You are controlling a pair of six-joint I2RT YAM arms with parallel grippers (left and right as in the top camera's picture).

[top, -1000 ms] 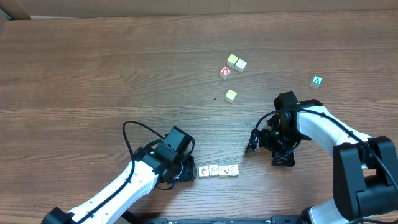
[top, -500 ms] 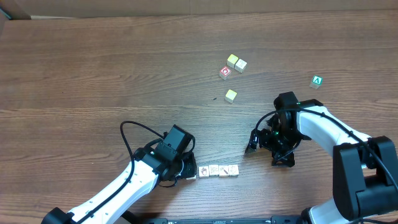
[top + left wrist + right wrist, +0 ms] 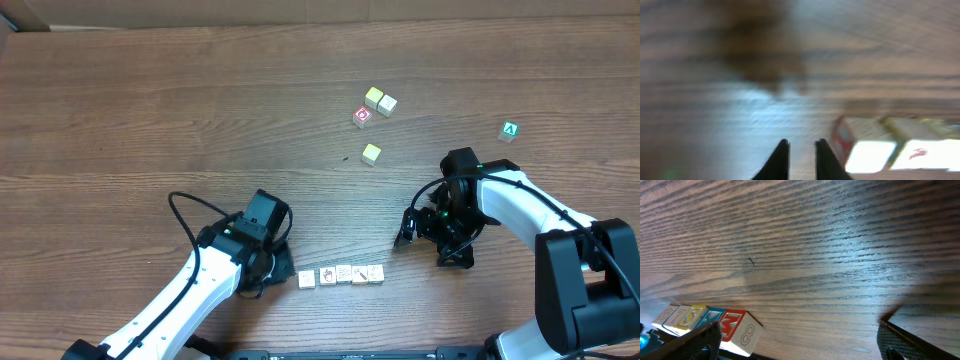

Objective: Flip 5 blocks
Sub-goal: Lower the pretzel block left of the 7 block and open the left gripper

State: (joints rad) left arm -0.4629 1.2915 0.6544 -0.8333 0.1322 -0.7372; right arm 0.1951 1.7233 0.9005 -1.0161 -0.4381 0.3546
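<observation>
The five blocks (image 3: 343, 274) lie in one row near the table's (image 3: 150, 120) front edge, the row's long axis running from 9 to 3 o'clock in the overhead view. Four of them touch side to side. The end block (image 3: 306, 280) at the 9 o'clock end sits just apart from its neighbour and a shade lower.

The left claw (image 3: 801, 149) is just beside that end block, which lies at about 4 o'clock from it. Its wrist view is badly blurred, but the two fingers appear drawn nearly together with only a thin gap and nothing between them.

The right claw (image 3: 800, 341) stands spread wide and empty. It is well apart from the row, which lies at about 8 o'clock from it.

The left arm is plainly the nearer one. Its likeliest approach is along the row's axis from the 9 o'clock end, and the claw would need to spread before it could straddle a block.
</observation>
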